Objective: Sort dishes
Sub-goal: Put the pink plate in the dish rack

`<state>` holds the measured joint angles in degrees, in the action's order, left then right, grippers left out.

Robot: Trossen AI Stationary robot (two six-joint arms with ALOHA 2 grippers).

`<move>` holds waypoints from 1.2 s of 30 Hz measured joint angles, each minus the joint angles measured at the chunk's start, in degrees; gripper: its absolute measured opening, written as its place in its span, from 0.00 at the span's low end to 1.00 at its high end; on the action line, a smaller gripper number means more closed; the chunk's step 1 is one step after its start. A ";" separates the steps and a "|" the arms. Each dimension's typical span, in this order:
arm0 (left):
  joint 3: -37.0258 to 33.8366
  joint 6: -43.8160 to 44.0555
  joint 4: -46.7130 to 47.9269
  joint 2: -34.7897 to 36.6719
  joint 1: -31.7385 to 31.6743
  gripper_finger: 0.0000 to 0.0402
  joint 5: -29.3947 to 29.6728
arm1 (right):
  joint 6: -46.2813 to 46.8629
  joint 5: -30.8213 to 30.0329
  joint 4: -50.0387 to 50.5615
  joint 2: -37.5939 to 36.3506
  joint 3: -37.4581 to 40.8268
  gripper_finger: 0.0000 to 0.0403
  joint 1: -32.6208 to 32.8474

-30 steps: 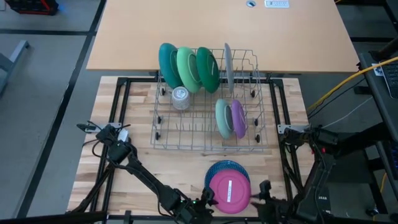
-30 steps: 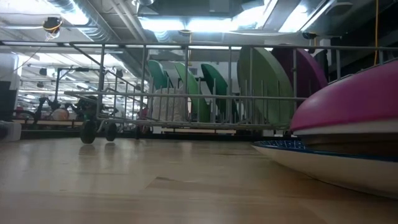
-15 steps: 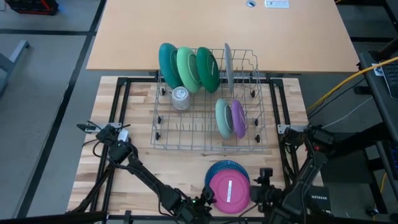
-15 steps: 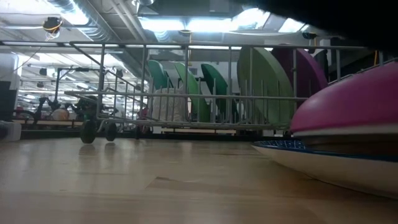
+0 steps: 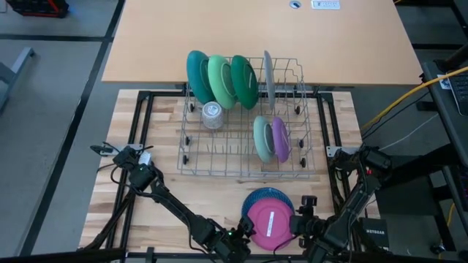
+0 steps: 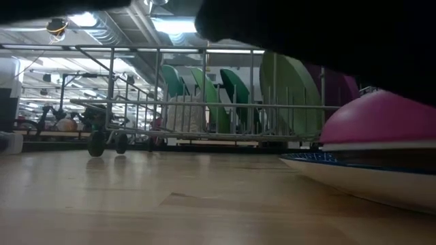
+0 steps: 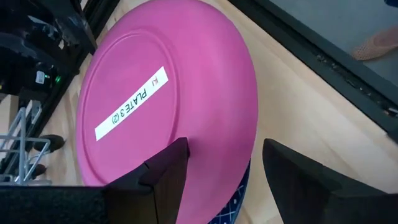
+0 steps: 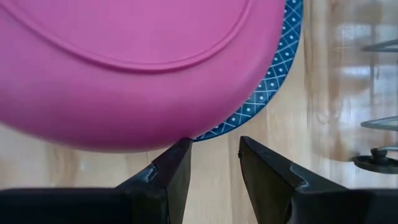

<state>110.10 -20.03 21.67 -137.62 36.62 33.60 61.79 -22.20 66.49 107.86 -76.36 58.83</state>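
Now pink plate (image 5: 269,226) face-down, flat.

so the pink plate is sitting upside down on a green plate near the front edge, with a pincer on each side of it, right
Not quite: the plate under the pink plate is blue, with a lattice-patterned rim, not green. The right wrist view shows it plainly. The rest holds: left pincer and right pincer flank it.

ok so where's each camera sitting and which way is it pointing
High: overhead, straight down on rack, both arms.
Low: table height, level toward rack; dark arm overhead.
Left wrist: by left end effector, open at pink plate.
Right wrist: by right end effector, open at plate's other edge.
All share the pink plate on the blue plate.
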 joint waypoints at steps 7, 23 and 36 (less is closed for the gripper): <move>0.00 -3.32 0.54 -0.02 0.12 0.49 4.54 | -0.77 1.42 -2.67 -0.02 0.00 0.36 0.01; -0.07 -4.00 0.55 -0.09 1.40 0.49 9.75 | -3.81 3.31 -6.87 0.02 0.07 0.36 0.04; -0.13 -4.66 -0.65 -0.20 2.65 0.49 16.92 | -6.07 2.21 -8.66 0.04 0.07 0.36 -0.02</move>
<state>109.97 -24.69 21.02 -137.82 39.27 50.52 55.72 -19.99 57.84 107.90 -76.29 58.81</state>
